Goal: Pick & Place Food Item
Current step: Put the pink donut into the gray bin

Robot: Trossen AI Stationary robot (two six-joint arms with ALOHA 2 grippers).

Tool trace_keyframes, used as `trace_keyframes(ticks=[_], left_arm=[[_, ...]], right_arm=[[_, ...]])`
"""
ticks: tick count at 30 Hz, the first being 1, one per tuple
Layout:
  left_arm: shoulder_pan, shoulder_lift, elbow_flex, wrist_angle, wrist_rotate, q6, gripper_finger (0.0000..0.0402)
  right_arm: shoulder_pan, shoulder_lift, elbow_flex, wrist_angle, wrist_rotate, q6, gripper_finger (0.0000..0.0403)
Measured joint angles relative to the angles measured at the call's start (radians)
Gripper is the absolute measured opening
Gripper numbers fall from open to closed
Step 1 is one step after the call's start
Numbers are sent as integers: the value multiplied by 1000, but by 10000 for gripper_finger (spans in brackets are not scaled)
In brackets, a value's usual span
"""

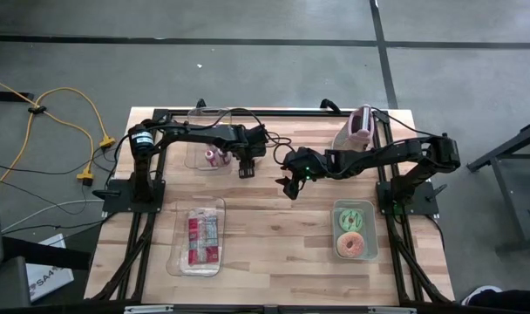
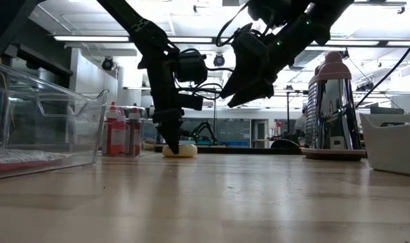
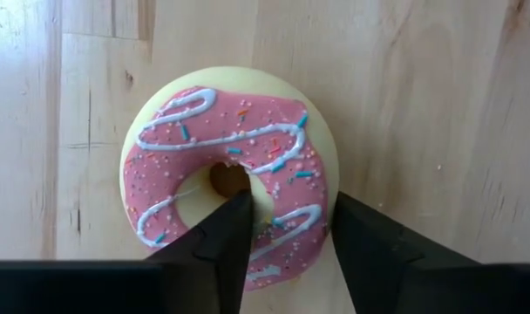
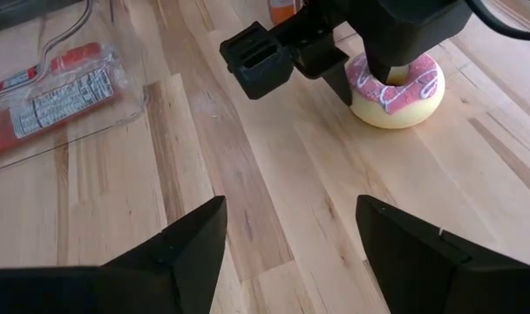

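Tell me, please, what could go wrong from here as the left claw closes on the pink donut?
The left claw pinches only one side of the pink-iced donut, one finger in the hole and the other outside the ring. Held off-centre like this, the donut could tilt or slip out when lifted. The right claw hangs open close by, so the two arms might bump during the carry.

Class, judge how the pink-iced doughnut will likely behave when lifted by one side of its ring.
The doughnut lies flat, so it probably won't roll. Pinched through its hole by the left gripper, it may hang tilted. Its glossy icing might be slippery.
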Motion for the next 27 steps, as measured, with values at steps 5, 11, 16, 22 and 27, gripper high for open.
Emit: trace_keyframes(ticks=[5,11,16,22,27], left_arm=[[0,0,0,0,0,0,140],[0,-5,1,-1,0,1,140],[0,-42,2,2,8,21,139],[0,-108,3,0,8,67,139],[-5,-158,3,0,8,116,139]], right_arm=[[0,0,0,0,0,0,245],[0,0,0,0,0,0,245],[0,0,0,4,0,0,245],[0,0,0,12,0,0,245],[0,0,0,12,0,0,245]])
